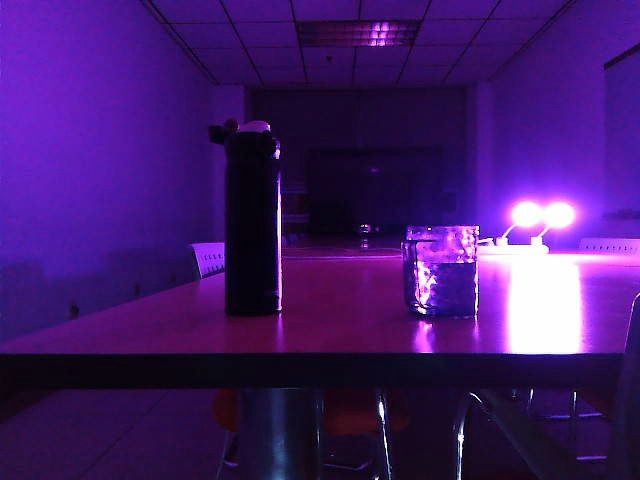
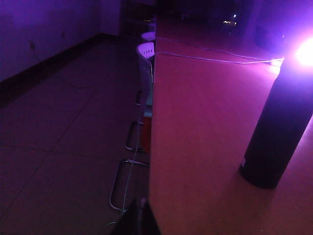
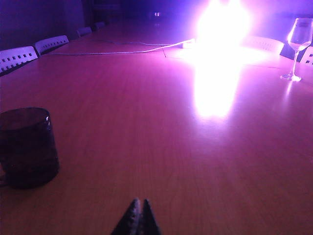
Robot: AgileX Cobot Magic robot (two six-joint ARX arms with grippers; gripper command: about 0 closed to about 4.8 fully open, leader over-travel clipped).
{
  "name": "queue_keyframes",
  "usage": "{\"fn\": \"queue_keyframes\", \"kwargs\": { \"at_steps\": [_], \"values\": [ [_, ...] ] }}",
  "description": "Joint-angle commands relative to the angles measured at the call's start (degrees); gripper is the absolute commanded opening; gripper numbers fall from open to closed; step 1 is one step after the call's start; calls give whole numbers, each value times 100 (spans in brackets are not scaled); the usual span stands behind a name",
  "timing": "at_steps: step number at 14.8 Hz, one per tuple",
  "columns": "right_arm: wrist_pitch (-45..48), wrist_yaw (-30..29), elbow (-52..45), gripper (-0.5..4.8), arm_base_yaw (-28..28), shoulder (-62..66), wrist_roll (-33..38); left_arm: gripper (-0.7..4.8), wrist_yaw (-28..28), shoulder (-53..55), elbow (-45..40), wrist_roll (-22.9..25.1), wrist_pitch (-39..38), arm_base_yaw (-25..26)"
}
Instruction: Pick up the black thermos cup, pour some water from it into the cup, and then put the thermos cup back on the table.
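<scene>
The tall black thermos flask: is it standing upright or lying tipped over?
Upright: the tall black thermos flask stands on its base on the wooden table, lid on top.

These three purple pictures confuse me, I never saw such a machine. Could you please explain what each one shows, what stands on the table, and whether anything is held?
It is a robot with two arms, each ending in a two-finger end effector. One picture comes from a camera off the arms, looking level across the table. It shows the black thermos cup upright on the left and the cup, a clear glass, on the right, standing apart. No arm appears there.

The other two come from cameras on the wrists. The left end effector is a dark tip near the table's edge, shut, with the thermos ahead of it. The right end effector is also shut, above the table, with the glass off to one side. A wine glass and bright lamps stand farther away.

Nothing is held.
</scene>
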Motion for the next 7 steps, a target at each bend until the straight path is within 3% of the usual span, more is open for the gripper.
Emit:
{"fn": "queue_keyframes", "kwargs": {
  "at_steps": [1, 5, 7],
  "values": [
    [74, -26, 33, -1, 2, 0, 28, -5, 26, 7, 17, -17, 118, 0],
    [79, -44, 42, -1, 4, 0, 70, -5, 28, 7, 17, -17, 164, 0],
    [44, -243, 249, -1, 2, 0, 487, -5, 55, 7, 136, -39, 240, 0]
  ]
}}
